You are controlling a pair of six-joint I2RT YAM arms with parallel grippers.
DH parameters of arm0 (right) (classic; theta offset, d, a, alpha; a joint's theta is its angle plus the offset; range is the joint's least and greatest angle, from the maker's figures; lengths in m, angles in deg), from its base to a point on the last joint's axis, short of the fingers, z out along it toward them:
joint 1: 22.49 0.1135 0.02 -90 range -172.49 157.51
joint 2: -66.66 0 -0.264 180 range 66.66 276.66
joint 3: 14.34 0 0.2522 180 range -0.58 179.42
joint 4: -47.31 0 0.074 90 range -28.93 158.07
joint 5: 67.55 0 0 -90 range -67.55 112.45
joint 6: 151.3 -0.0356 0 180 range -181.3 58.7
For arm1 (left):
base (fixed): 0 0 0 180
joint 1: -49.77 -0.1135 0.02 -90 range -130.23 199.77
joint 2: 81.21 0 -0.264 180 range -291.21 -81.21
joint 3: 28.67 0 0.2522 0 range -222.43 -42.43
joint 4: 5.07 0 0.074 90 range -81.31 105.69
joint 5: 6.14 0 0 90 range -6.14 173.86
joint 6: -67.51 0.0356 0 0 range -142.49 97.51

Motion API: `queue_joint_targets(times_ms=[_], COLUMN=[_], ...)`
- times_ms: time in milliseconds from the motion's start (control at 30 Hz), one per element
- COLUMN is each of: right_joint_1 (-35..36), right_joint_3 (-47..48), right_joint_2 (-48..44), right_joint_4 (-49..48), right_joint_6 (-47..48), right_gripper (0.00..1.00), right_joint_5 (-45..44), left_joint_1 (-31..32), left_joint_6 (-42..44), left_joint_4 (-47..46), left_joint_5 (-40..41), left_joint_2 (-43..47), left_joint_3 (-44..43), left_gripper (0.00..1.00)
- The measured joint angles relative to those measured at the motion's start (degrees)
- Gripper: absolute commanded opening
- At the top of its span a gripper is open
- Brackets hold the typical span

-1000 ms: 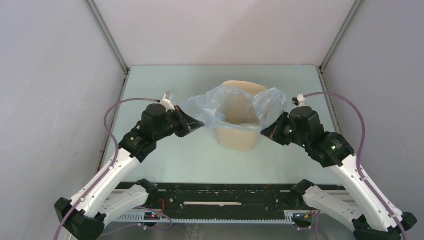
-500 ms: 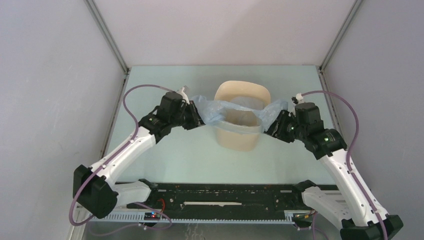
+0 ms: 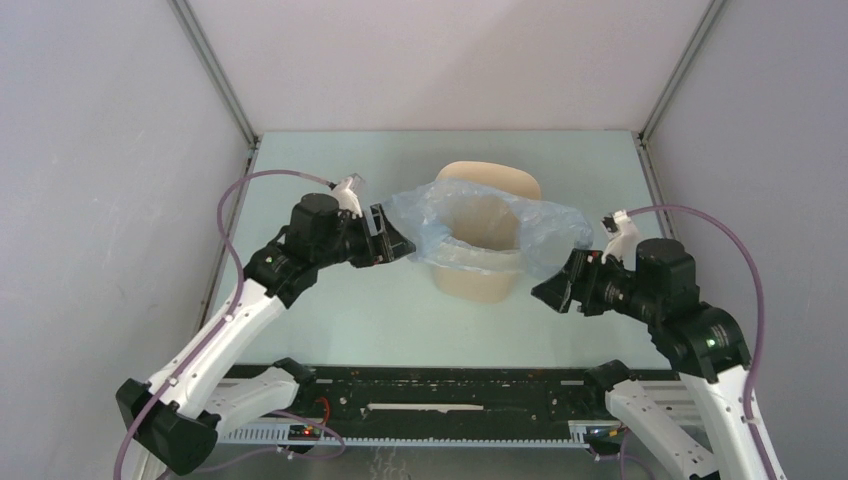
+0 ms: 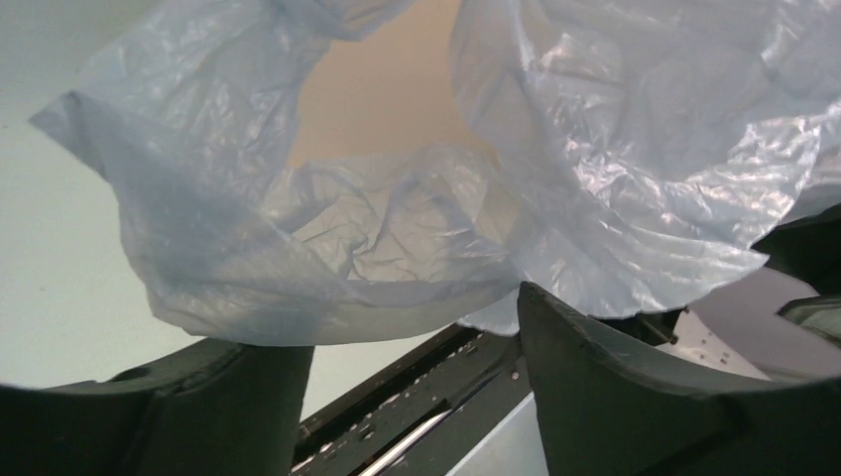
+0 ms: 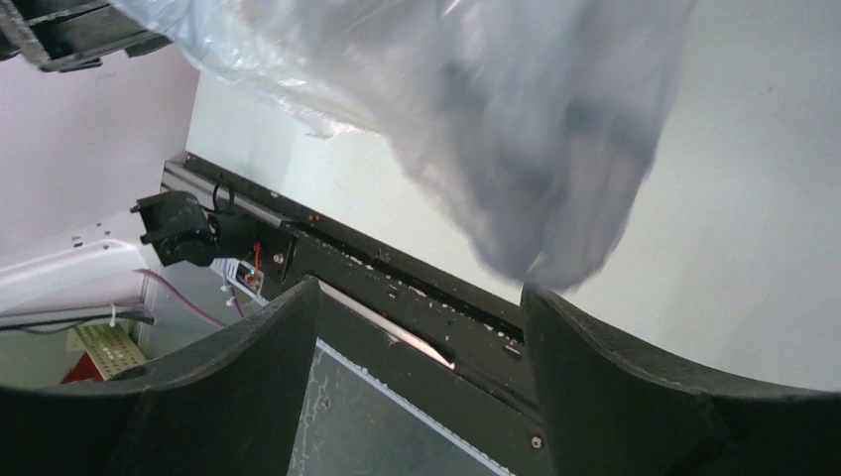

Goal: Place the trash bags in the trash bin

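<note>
Pale green counter [image 3: 330, 320], grey walls | bin [image 3: 478, 285] sits mid-counter | bag [image 3: 545, 235] draped over its rim, mouth open, flaps poking out both sides | left claw [image 3: 400, 243] spread wide right at the left flap, not pinching it | right claw [image 3: 542, 291] spread too, just off the right flap

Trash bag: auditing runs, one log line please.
bag: draped over bin rim | left gripper: open, at bag | right gripper: open, clear

Grip released, left end effector [image 3: 393, 243] and right end effector [image 3: 550, 292] both opened from closed, right one drawn back from the trash bin [image 3: 478, 285], now apart from the trash bag [image 3: 548, 238]
</note>
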Motion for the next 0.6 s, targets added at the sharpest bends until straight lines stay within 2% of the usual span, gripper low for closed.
queue_joint_targets(times_ms=[133,300,467,600], right_joint_1=[0.0,0.0,0.0,0.0], right_joint_3=[3.74,12.63,27.23,32.94], right_joint_2=[-0.76,1.66,7.17,10.73], right_joint_4=[4.57,12.46,15.1,12.37], right_joint_6=[1.44,3.23,6.64,10.93], right_gripper=[0.83,0.83,0.83,0.87], right_joint_5=[-1.36,-10.1,-19.04,-18.4], left_joint_1=[-0.11,-1.16,-1.64,-2.16], left_joint_6=[3.13,6.4,6.97,8.87], left_joint_4=[3.65,9.35,13.55,13.35], left_joint_5=[0.09,1.36,7.69,10.25], left_joint_2=[3.93,9.9,11.04,8.63], left_joint_3=[0.0,-1.84,-10.82,-19.58], left_gripper=[0.89,0.9,0.91,0.94])
